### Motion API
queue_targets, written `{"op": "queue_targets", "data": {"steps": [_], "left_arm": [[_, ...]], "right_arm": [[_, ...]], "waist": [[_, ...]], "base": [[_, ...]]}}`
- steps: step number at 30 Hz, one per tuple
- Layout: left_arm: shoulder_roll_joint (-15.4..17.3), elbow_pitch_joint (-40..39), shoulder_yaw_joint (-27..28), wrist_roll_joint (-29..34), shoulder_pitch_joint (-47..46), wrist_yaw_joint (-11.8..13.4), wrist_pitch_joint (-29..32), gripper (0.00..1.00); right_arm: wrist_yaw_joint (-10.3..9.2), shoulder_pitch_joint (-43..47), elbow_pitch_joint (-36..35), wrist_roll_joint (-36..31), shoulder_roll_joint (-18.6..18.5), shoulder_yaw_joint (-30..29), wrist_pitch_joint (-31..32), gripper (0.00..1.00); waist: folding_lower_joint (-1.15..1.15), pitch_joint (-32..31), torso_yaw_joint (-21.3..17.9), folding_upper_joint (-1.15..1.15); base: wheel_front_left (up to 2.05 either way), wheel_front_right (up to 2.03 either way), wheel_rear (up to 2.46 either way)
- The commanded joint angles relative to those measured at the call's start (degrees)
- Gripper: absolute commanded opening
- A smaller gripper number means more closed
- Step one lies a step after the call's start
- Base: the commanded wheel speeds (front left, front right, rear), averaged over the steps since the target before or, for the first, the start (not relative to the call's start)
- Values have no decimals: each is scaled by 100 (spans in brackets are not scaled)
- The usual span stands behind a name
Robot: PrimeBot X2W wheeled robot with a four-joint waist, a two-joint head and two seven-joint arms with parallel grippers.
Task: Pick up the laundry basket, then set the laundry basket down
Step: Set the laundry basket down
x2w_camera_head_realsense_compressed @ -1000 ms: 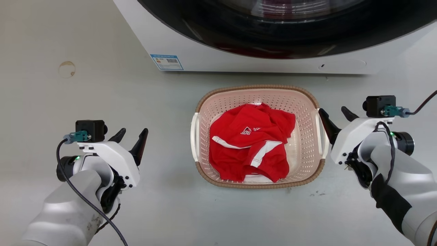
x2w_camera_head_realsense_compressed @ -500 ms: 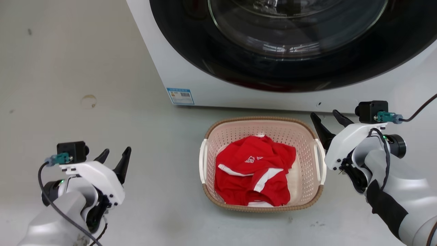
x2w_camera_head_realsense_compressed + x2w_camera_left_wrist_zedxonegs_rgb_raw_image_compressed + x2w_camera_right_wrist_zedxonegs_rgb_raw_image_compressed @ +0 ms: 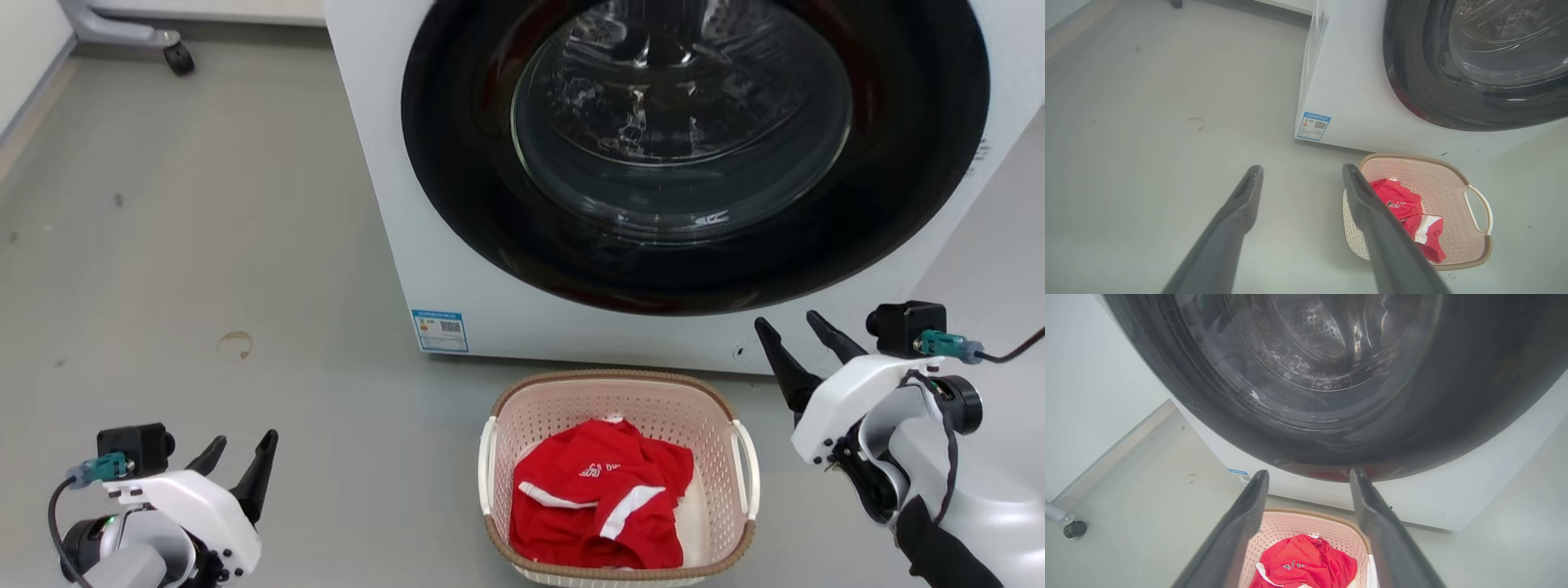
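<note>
The laundry basket (image 3: pixel 608 377) stands on the grey floor just in front of the washing machine, pale pink with a brown rim and white loop handles (image 3: pixel 749 474). A crumpled red garment (image 3: pixel 604 506) lies inside it. My left gripper (image 3: pixel 245 439) is open well to the basket's left, holding nothing. My right gripper (image 3: pixel 785 320) is open above and to the right of the right handle, clear of it. The left wrist view shows the open left gripper (image 3: pixel 1302 167) with the basket (image 3: pixel 1437 179) beyond its right finger. The right gripper (image 3: pixel 1309 472) looks over the basket (image 3: pixel 1298 524) towards the drum.
The white washing machine (image 3: pixel 457 269) with its big dark round door (image 3: pixel 678 122) rises right behind the basket. A caster wheel (image 3: pixel 178 57) of some stand sits at the far left by the wall. Bare grey floor spreads to the left of the basket.
The head view has swung upward, showing more of the washing machine. Both grippers stand farther out from the basket's handles than before, still open. The basket rests in the same spot.
</note>
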Motion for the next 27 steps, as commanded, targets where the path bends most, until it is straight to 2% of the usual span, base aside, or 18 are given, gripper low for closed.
{"op": "queue_targets", "data": {"steps": [1,4,8,13,20,24,27], "left_arm": [[276,-89,257,47,-22,31,-76,100],[364,-262,545,165,224,34,-76,100],[547,-871,956,459,686,308,-76,100],[926,-1912,1386,763,1290,855,-76,100],[1543,-3818,2087,898,2429,1851,-76,100],[1863,-4722,2470,964,3079,2221,-76,100],[2050,-5146,2686,999,3442,2364,-76,100]], "right_arm": [[-20,148,-167,-106,-77,-96,-78,100],[-20,437,-454,-348,-192,-473,-78,100],[-20,959,-941,-740,-430,-1159,-78,100],[-20,1483,-1485,-1146,-668,-1778,-78,100],[-20,2435,-2283,-1707,-890,-2781,-78,100],[-20,2847,-2683,-1926,-940,-3131,-79,100],[-20,3060,-2908,-2048,-1012,-3272,-79,100]], "waist": [[0,-279,-5,-1],[0,-520,-8,-1],[0,-783,32,-1],[0,-941,76,-1],[0,-1061,149,-1],[0,-1033,156,-1],[0,-1011,183,-1]], "base": [[0,0,0],[0,0,0],[0,0,0],[0,0,0],[0,0,0],[0,0,0],[0,0,0]]}}
